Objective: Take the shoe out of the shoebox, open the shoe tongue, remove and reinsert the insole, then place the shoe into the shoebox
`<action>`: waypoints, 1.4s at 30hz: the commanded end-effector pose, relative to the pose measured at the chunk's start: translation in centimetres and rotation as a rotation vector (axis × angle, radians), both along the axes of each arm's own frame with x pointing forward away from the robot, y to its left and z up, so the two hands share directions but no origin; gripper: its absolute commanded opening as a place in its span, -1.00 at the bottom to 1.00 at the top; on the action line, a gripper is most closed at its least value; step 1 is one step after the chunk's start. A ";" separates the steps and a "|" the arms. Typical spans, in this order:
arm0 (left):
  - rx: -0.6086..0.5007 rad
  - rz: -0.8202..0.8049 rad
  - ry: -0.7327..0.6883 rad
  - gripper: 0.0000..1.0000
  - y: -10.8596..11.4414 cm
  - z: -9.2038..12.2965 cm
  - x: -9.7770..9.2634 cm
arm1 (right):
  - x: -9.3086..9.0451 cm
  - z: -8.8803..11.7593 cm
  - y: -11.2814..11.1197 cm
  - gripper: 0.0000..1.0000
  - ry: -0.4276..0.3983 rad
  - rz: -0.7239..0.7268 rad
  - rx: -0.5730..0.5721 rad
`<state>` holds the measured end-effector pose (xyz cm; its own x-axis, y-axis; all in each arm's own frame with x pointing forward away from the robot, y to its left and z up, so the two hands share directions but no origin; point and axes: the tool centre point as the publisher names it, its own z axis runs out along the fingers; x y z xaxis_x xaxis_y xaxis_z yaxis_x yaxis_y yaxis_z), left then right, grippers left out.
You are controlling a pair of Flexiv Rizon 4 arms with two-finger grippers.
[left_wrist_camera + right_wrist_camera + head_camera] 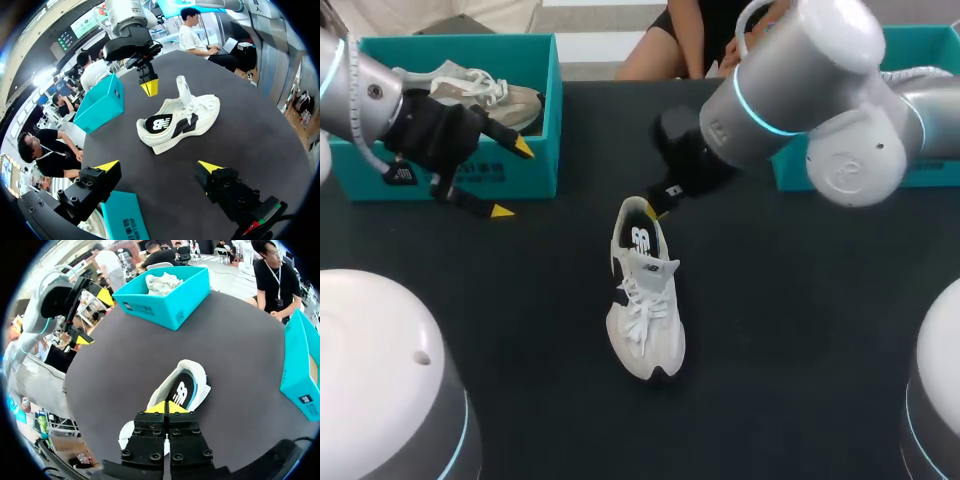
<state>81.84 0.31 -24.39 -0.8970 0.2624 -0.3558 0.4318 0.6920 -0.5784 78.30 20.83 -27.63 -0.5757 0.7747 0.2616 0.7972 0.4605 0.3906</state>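
At the upper left of the head view, the left claw [513, 180] is held wide open and empty, just in front of the left shoebox [542, 175], in which a second shoe [480, 90] is seen. The white shoe [645, 300] is laid upright on the table [800, 320] at the frame's centre, well apart from that claw. Just above its heel in the frame, the right claw [655, 210] is closed on nothing, its tips pressed together. The right shoebox [790, 172] is set at the upper right.
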 end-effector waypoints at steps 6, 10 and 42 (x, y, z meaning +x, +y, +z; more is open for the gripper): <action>0.002 0.003 -0.004 1.00 0.0 0.0 -0.3 | 0.1 -0.2 1.3 -1.00 -0.122 -0.137 -0.261; 0.002 0.003 -0.004 1.00 0.0 0.0 -0.3 | 0.1 -0.2 1.3 -1.00 -0.122 -0.137 -0.261; 0.002 0.003 -0.004 1.00 0.0 0.0 -0.3 | -0.7 -6.3 1.7 -1.00 0.008 -0.541 -0.281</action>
